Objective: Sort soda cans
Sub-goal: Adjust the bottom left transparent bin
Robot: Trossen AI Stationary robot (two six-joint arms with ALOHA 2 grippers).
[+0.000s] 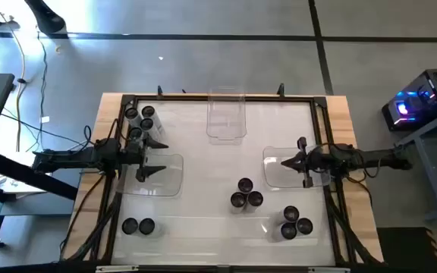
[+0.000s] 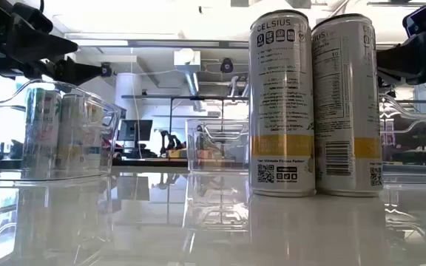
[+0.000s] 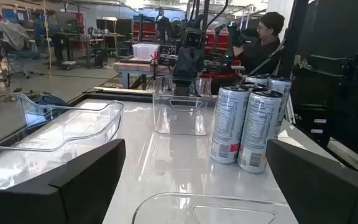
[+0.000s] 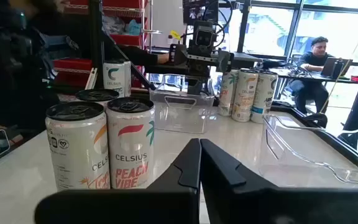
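Observation:
Soda cans stand upright on the white table in groups: several at the far left [image 1: 139, 121], two at the near left [image 1: 137, 226], three in the middle [image 1: 245, 195] and three at the near right [image 1: 294, 224]. My left gripper [image 1: 152, 158] hovers open over the left clear tray [image 1: 174, 182], with nothing between its fingers [image 3: 86, 180]. My right gripper [image 1: 285, 161] is shut and holds nothing, at the left edge of the right clear tray [image 1: 279, 178]. In the right wrist view the middle cans [image 4: 98, 149] stand beside the shut fingers [image 4: 197, 165].
A third clear tray [image 1: 226, 114] sits at the far middle of the table. A dark frame [image 1: 317, 102] runs round the table top. Bare table lies between the trays and the can groups. People sit at desks in the room beyond [image 3: 269, 31].

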